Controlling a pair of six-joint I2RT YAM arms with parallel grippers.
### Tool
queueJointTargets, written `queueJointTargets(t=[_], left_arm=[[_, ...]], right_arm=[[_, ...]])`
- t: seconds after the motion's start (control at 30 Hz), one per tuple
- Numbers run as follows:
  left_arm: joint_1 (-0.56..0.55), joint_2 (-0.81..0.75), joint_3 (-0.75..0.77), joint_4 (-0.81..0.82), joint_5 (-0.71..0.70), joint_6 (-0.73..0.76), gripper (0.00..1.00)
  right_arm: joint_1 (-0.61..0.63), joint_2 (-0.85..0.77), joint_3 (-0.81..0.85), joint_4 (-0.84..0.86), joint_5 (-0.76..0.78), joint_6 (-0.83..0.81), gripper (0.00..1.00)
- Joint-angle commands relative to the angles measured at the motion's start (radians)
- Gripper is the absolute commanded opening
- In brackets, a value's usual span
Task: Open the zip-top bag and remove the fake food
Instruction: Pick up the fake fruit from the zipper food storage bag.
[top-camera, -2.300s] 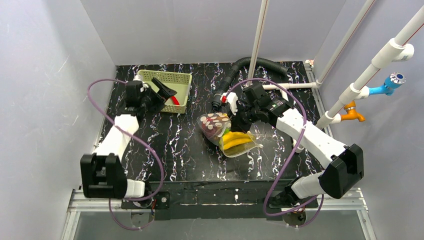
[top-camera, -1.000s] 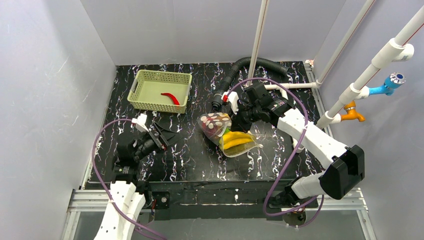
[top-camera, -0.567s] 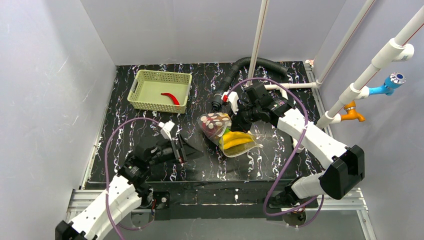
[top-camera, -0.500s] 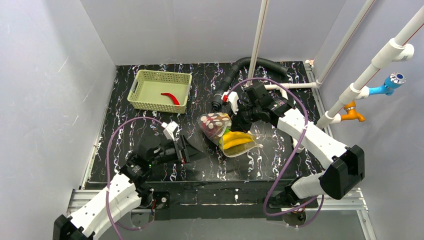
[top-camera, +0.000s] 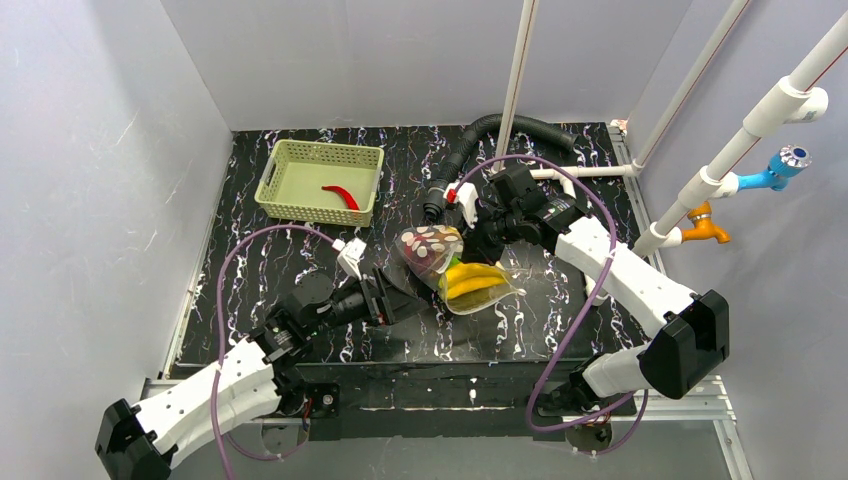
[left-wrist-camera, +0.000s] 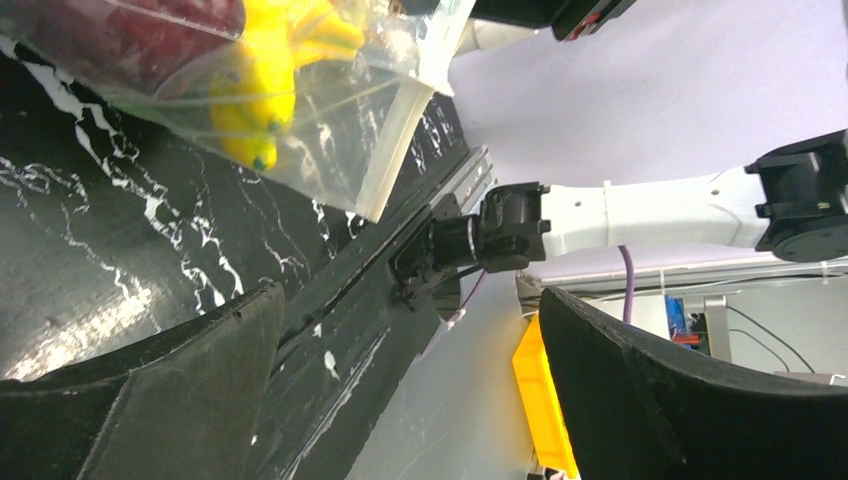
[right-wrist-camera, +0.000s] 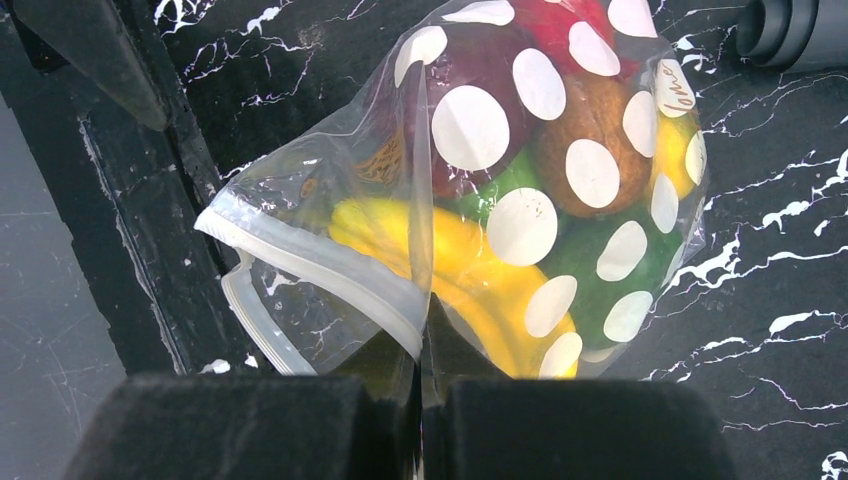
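The zip-top bag (top-camera: 450, 262) lies on its side near the middle of the table (top-camera: 300, 262), and the white spots blur much of the fake food (right-wrist-camera: 560, 150) inside it. A yellow banana (right-wrist-camera: 470, 265) reads clearly, while the brown, green, dark purple and red pieces show only in patches between the spots. The right gripper (right-wrist-camera: 420, 385) is clamped on a fold of the bag's plastic just beside the zip strip, its pads (right-wrist-camera: 560, 425) pressed together. From above, the wrist covers that pinch. The two halves of the strip seem to stand apart at the near corner. The left gripper (top-camera: 395, 296) hovers low just left of the bag, jaws spread wide and holding nothing. Its camera catches only the bag's lower corner, cut off at the top edge. One red chili (top-camera: 340, 196) lies in the pale green basket (top-camera: 330, 148) at the far left. The tabletop is black with white veining, enclosed by pale grey walls (top-camera: 100, 200). A black ribbed hose (top-camera: 500, 124) and white pipes (top-camera: 760, 125) stand at the back and right.
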Motion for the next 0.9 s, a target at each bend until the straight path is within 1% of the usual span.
queueJointTargets(t=[0.0, 0.23, 0.5, 0.87], left_arm=[[-0.021, 0.033, -0.008, 0.135, -0.067, -0.036, 0.98], [-0.060, 0.098, -0.004, 0.179, -0.115, -0.049, 0.98], [-0.080, 0.112, -0.008, 0.180, -0.151, -0.053, 0.98], [-0.085, 0.166, -0.016, 0.213, -0.146, -0.049, 0.98]], right_arm=[[-0.004, -0.008, -0.002, 0.030, -0.032, 0.004, 0.01], [-0.005, -0.007, -0.003, 0.031, -0.035, 0.005, 0.01], [-0.004, -0.007, -0.004, 0.033, -0.047, 0.008, 0.01], [-0.005, -0.003, -0.005, 0.032, -0.053, 0.010, 0.01]])
